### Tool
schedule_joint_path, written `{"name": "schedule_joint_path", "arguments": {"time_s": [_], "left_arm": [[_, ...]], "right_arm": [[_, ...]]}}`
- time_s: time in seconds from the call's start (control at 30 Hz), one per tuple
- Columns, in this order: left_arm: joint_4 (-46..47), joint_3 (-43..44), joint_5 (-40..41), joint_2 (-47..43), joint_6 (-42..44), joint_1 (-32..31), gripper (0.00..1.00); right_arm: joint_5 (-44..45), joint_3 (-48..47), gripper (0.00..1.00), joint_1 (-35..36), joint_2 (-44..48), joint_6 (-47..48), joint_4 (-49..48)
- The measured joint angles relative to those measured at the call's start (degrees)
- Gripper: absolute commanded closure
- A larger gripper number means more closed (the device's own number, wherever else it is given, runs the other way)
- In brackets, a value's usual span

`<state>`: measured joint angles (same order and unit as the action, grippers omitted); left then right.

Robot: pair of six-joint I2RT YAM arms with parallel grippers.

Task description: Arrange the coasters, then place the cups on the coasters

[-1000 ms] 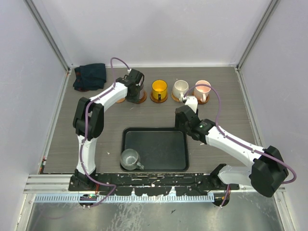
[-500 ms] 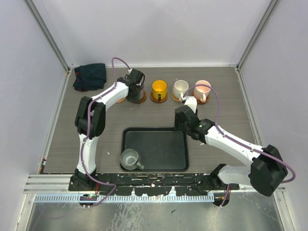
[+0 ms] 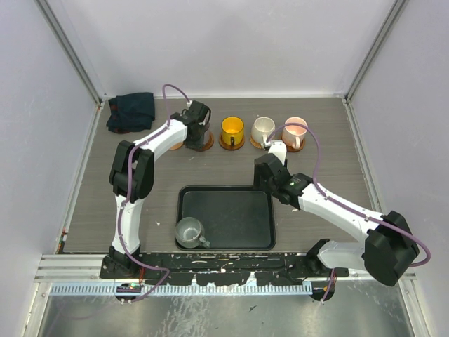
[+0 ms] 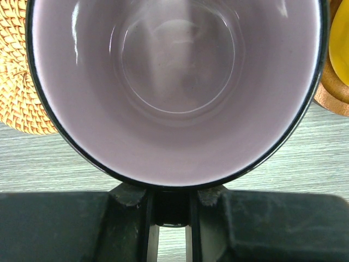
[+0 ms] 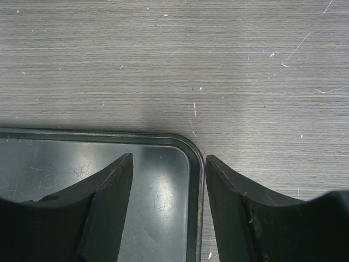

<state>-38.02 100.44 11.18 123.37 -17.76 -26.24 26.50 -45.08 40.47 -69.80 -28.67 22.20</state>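
My left gripper [image 3: 198,128] is at the back of the table, shut on the handle of the purple cup [image 4: 174,82], which fills the left wrist view. The cup sits over a brown coaster [image 3: 207,144]. A lighter woven coaster [image 4: 19,82] lies bare just to its left. The yellow cup [image 3: 232,129], the cream cup [image 3: 264,127] and the pink cup [image 3: 295,130] each stand on a coaster in a row to the right. The grey-green cup [image 3: 188,232] stands in the black tray [image 3: 235,217]. My right gripper [image 5: 168,164] is open and empty over the tray's back right corner [image 5: 193,158].
A dark folded cloth [image 3: 131,111] lies in the back left corner. The yellow cup [image 4: 341,43] and its coaster [image 4: 334,98] are close on the right of the purple cup. White walls and metal posts enclose the table.
The left arm's elbow has edged slightly to the right. Both grippers and all the cups are where they were.
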Motion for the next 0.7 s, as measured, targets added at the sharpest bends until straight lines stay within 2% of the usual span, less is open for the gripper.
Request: {"name": "schedule_joint_path", "arguments": {"time_s": [0.17,0.23,0.4,0.7], "left_arm": [[0.09,-0.02,-0.55,0.0,-0.63,0.02,0.64],[0.22,0.0,-0.72,0.0,-0.83,0.0,0.59],[0.5,-0.11,-1.01,0.0,-1.09,0.02,0.51],[0.94,-1.6,-2.78,-0.09,-1.42,-0.02,0.5]], "right_arm": [[-0.48,0.0,0.39,0.0,0.0,0.0,-0.39],[-0.81,0.02,0.39,0.0,0.0,0.0,-0.63],[-1.55,0.13,0.39,0.0,0.02,-0.13,-1.09],[-2.16,1.42,0.39,0.0,0.04,-0.5,-1.4]]}}
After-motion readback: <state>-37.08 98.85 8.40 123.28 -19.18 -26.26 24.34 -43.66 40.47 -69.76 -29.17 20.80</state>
